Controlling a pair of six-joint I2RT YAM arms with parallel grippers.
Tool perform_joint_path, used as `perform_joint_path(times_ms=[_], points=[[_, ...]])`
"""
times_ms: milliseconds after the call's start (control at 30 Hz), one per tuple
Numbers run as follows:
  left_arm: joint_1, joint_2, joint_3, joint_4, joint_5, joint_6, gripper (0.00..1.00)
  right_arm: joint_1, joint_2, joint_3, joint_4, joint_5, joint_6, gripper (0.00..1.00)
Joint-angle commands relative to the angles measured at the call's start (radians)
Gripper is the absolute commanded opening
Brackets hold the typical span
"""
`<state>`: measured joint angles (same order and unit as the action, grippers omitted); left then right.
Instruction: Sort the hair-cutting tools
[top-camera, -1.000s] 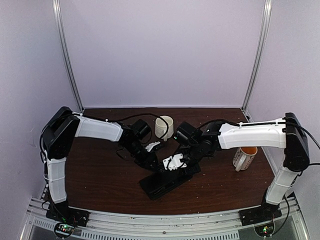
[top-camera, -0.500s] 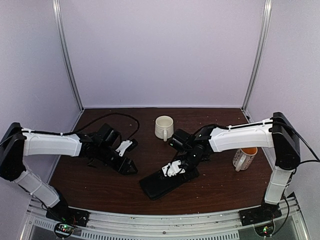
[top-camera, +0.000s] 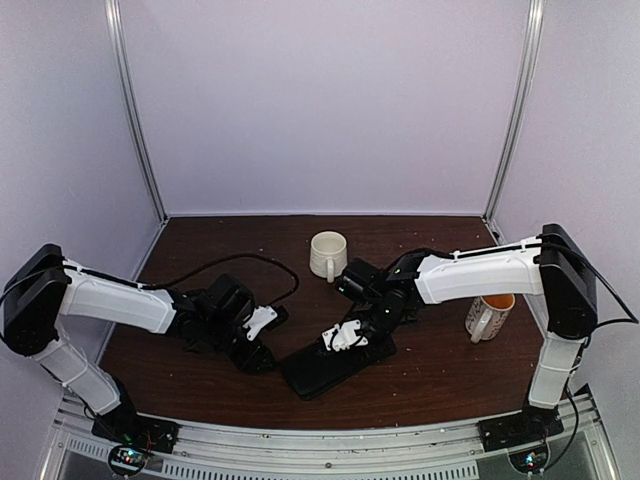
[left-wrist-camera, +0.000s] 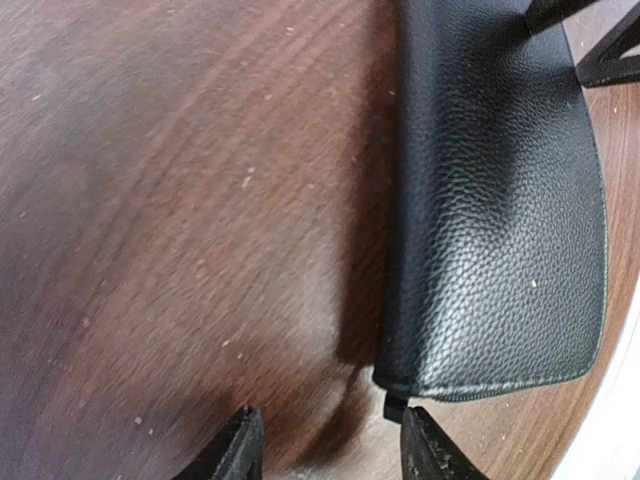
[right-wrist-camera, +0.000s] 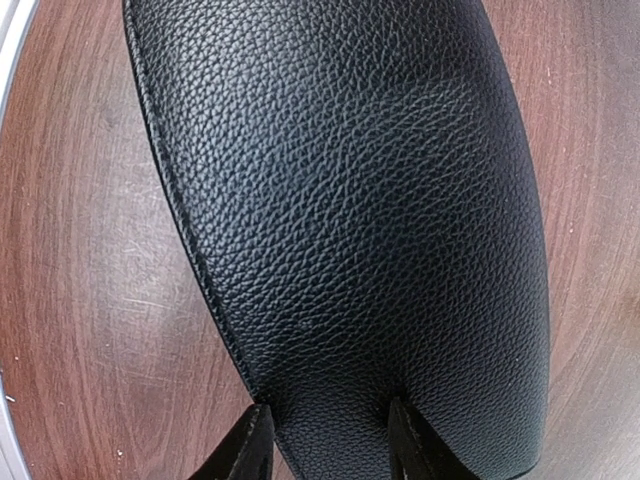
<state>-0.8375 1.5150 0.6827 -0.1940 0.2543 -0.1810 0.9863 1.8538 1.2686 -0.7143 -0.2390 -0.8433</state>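
No scissors or hair clips show in any view. The flat black case (top-camera: 322, 366) lies at the table's front middle. My left gripper (top-camera: 262, 352) is low over the table at the case's left end. In the left wrist view it (left-wrist-camera: 330, 452) is open and empty, with the case's corner (left-wrist-camera: 500, 250) and its small zip pull (left-wrist-camera: 395, 405) just beside the right fingertip. My right gripper (top-camera: 346, 337) rests on the case's right part. In the right wrist view it (right-wrist-camera: 328, 447) is open, both fingertips pressing on the black leather top (right-wrist-camera: 350, 200).
A white mug (top-camera: 327, 255) stands behind the case at mid table. A yellow-lined mug (top-camera: 490, 313) stands at the right under my right arm. A black cable (top-camera: 225, 262) loops over the table at the left. The table's front rail (top-camera: 330, 440) lies close in front of the case.
My left arm swung out from the middle to the left, then came back right and low to the case's left end. My right gripper shifted slightly left and stays on the case.
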Motion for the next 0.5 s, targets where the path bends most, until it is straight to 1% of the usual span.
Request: perform_joint_path(times_ms=[0, 67, 267, 367, 467], points=[[-0.016, 0.027, 0.046, 0.014, -0.027, 0.053, 0.49, 0.009, 0.059, -0.020, -0.044, -0.051, 0.026, 0.40], [-0.023, 0.012, 0.041, 0.000, -0.050, 0.046, 0.49, 0.009, 0.062, -0.019, -0.045, -0.052, 0.056, 0.40], [-0.057, -0.034, 0.028, -0.025, -0.049, 0.041, 0.49, 0.012, 0.063, -0.011, -0.054, -0.051, 0.054, 0.40], [-0.073, -0.007, 0.046, -0.043, -0.051, 0.052, 0.49, 0.011, 0.066, -0.011, -0.054, -0.051, 0.056, 0.39], [-0.081, 0.041, 0.070, -0.062, -0.060, 0.055, 0.44, 0.011, 0.071, -0.009, -0.055, -0.052, 0.057, 0.39]])
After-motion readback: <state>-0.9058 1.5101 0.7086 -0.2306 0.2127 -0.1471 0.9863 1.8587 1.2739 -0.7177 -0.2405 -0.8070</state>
